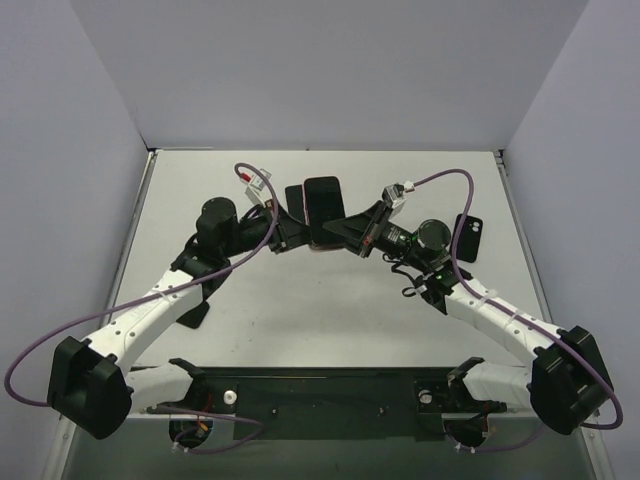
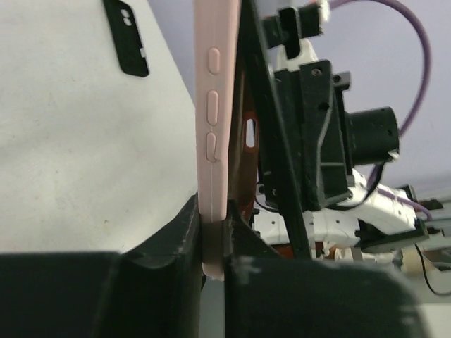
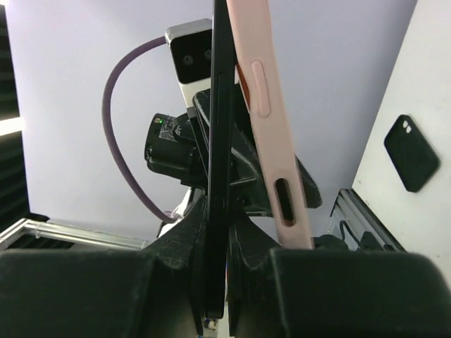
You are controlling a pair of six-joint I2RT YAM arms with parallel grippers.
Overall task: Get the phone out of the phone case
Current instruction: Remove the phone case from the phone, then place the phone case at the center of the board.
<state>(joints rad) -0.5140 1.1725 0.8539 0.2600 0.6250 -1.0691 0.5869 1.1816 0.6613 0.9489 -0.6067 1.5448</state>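
We're holding both mid-air over the table centre: left gripper pinching the pink case edge, right gripper clamping the black phone, partly peeling apart. Imo we're needing slow opposite pulls w/o twisting, so neither grip slips.

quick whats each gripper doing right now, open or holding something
left gripper: shut on the pink phone case
right gripper: shut on the black phone
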